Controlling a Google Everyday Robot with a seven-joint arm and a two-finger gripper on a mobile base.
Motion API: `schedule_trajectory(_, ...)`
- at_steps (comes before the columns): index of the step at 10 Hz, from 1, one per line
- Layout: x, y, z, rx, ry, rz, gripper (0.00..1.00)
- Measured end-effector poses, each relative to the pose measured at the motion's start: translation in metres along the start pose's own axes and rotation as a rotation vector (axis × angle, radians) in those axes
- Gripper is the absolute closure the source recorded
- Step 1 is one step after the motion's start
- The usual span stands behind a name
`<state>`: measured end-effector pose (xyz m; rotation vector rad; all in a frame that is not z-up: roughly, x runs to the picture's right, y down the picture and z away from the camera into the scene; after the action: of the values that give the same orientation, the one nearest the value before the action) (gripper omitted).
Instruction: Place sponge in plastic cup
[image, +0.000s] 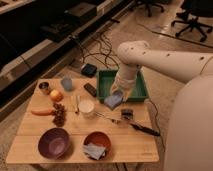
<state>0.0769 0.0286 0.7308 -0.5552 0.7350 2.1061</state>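
Observation:
My gripper (116, 96) hangs at the end of the white arm, just in front of the green tray (139, 93). It is shut on a blue-grey sponge (113, 101) and holds it well above the wooden table (125, 145). A white plastic cup (86, 108) stands upright on the table just left of the sponge, a small gap away. A second, grey-blue cup (66, 83) stands further back left.
A small metal cup (44, 87), an orange (56, 95), a carrot (41, 112) and grapes (60, 116) lie at the left. A purple bowl (53, 142) and a red bowl (96, 145) stand in front. A fork (105, 117) and a black-handled tool (145, 130) lie right of the white cup.

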Motion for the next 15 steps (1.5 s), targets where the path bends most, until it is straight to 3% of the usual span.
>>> schedule_trajectory(2,-0.024,0.017,0.004,-0.005,-0.014,0.011,1.00)
schedule_trajectory(4,-0.065,0.038,0.007,-0.017,-0.023,0.016,1.00)
schedule_trajectory(5,-0.091,0.059,0.009,-0.031,-0.027,0.015,1.00)
schedule_trajectory(8,-0.141,0.110,0.016,-0.060,-0.039,-0.004,1.00)
schedule_trajectory(11,-0.159,0.131,0.019,-0.068,-0.056,-0.023,1.00)
schedule_trajectory(15,-0.161,0.130,0.020,-0.067,-0.057,-0.023,1.00)
